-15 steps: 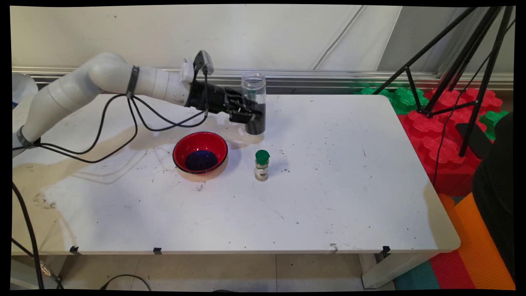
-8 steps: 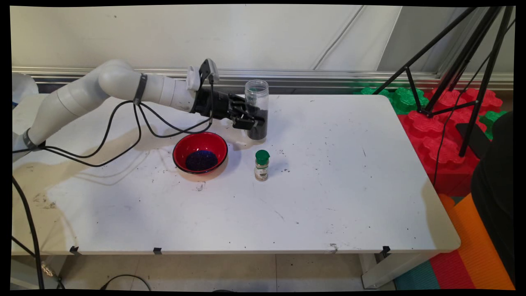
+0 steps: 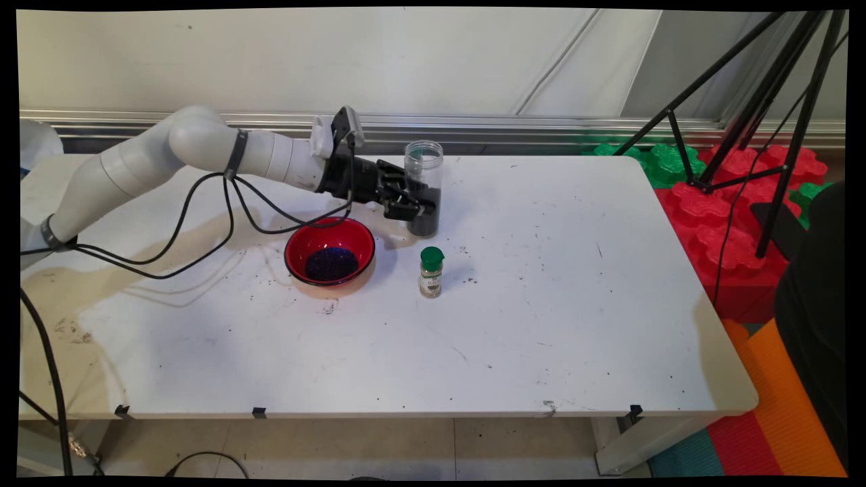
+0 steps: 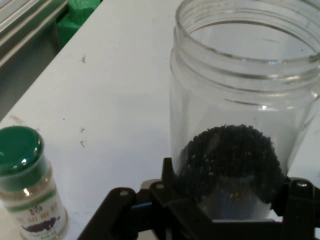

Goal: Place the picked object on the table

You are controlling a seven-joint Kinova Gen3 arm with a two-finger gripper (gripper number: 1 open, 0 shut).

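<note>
White tabletop [image 3: 528,325] carries three containers, one of each kind, around the black gripper [image 3: 421,206]. Largest across is one red bowl [image 3: 329,251] with a black rim, standing just below the gripper in the main view and holding a dark, bluish-black heap of grains in its bottom. Next comes one tall clear plastic jar [image 3: 423,188], open at the top with no lid on it, upright and filled about a third of the way with fine black grains; the gripper's fingers are closed on its lower part, one on each side, as the hand view shows with the dark contents sitting right between them [image 4: 227,160]. Whether the jar's base touches the table cannot be told. Smallest is one spice shaker [image 3: 431,272] with a green cap [image 4: 19,149], upright, holding a pale brownish seasoning, standing apart from the jar on the near side of the gripper.
</note>
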